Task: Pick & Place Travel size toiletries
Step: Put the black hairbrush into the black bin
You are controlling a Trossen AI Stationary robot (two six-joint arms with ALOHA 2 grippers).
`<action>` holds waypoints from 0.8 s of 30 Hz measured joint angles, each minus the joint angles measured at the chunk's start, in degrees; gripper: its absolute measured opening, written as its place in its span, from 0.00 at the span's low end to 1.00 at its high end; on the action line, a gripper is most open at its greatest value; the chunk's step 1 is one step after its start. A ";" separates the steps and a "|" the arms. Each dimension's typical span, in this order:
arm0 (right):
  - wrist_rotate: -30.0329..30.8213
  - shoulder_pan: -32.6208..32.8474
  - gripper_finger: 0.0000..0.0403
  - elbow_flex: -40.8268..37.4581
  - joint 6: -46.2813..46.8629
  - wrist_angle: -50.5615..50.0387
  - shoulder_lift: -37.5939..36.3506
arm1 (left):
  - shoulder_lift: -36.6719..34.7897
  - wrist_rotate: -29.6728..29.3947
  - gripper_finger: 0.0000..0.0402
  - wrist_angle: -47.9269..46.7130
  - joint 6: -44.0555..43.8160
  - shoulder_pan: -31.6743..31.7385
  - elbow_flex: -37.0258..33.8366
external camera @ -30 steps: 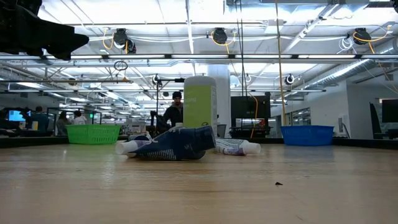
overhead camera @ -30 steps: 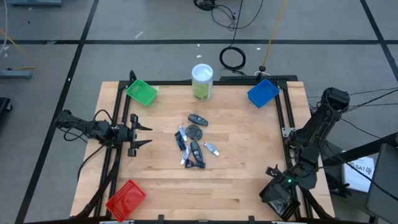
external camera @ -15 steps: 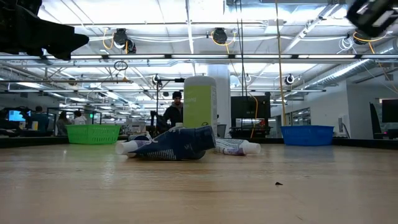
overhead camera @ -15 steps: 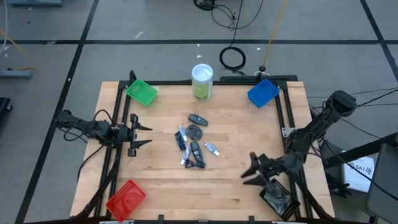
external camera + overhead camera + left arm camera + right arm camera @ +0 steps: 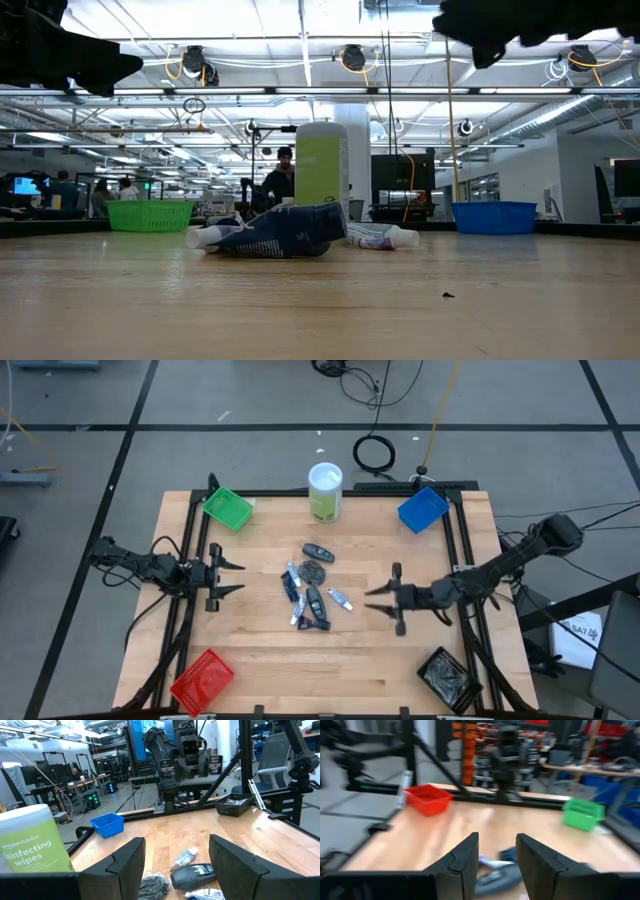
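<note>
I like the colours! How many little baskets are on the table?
4: a green bin and a blue bin at the far corners, a red bin and a black bin at the near corners.

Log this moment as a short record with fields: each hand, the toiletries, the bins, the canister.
left hand: open, empty, waiting at the table's left edge
right hand: open, empty, above the table right of the pile
small blue-and-white and dark toiletries: loose pile at table centre, none held
green plastic bin: far left corner
blue plastic bin: far right corner
red plastic bin: near left corner
black mesh basket: near right corner
white-and-green wipes canister: upright, far edge
</note>
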 joint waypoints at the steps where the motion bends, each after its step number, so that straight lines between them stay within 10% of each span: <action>1: 0.00 -1.20 0.29 0.00 -0.81 -0.02 0.00 | 0.00 0.00 0.54 0.02 0.00 0.00 0.00; 15: -0.27 -12.99 0.31 -0.02 2.86 0.08 6.28 | -0.01 0.00 0.54 0.04 0.01 0.01 0.00; 24: -3.22 -16.81 0.36 -0.02 6.94 19.31 19.62 | 0.00 0.00 0.54 0.04 0.07 0.00 0.00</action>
